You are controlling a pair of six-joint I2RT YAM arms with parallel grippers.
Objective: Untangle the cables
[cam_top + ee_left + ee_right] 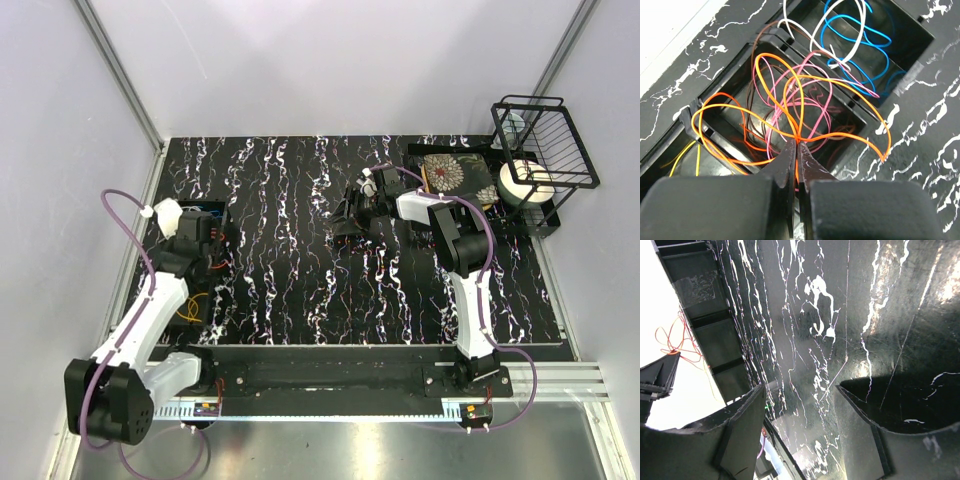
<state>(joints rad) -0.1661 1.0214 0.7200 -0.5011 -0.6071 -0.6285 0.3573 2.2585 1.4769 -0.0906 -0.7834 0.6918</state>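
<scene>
Cables [812, 107] lay tangled in a tray's [762, 47] compartments: light, limp, slippery, apt to drag neighbours. Left gripper's [797, 150] jaws pinched orange strands [801, 90] at their crossing, seemingly a fair hold; right gripper's [800, 410] stood spread, empty.

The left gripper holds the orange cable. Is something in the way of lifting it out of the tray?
No. The left gripper is shut on the orange cable, pink cable loops lie below its loops in the compartment, and one orange loop seems to hang above a divider of the tray.
</scene>
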